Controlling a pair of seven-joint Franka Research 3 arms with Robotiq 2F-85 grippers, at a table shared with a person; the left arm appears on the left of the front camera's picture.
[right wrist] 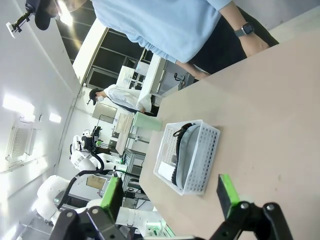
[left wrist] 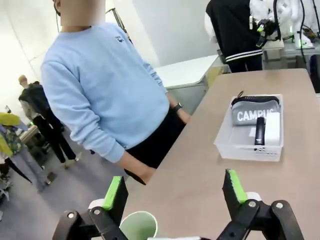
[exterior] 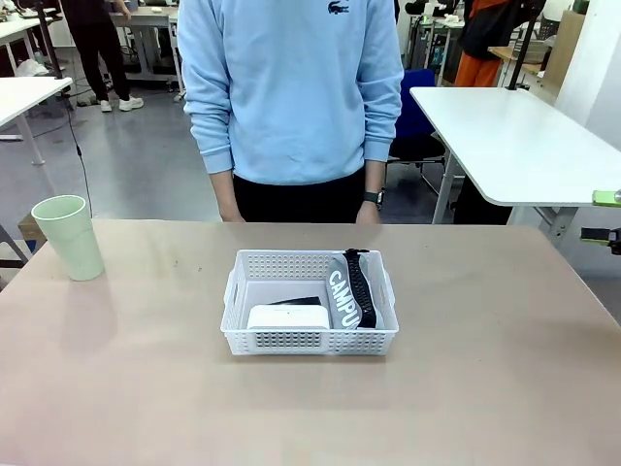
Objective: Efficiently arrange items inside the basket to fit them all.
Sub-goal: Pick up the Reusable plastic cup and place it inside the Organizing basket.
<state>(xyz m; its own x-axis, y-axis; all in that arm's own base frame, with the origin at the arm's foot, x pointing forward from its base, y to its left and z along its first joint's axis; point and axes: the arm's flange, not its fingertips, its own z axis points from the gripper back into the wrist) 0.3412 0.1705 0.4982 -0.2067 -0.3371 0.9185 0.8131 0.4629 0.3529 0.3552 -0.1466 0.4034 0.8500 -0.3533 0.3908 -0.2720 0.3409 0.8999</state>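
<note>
The white perforated basket (exterior: 309,340) sits mid-table. Inside it a grey "CAMPUS" pouch (exterior: 349,289) stands on edge along the right wall, a small white box (exterior: 288,316) lies at the front, and a black stapler (exterior: 297,302) is just behind the box. The pale green cup (exterior: 68,236) stands upright at the table's far left, outside the basket. My left gripper (left wrist: 175,192) is open short of the cup (left wrist: 139,225), whose rim shows between the fingers; the basket (left wrist: 248,150) is farther off. My right gripper (right wrist: 167,195) is open with nothing in it, well away from the basket (right wrist: 200,165).
A person in a light blue sweatshirt (exterior: 291,97) stands at the far edge, hands hanging at the tabletop's rim. A white table (exterior: 514,136) stands behind on the right. Bare tabletop surrounds the basket on every side.
</note>
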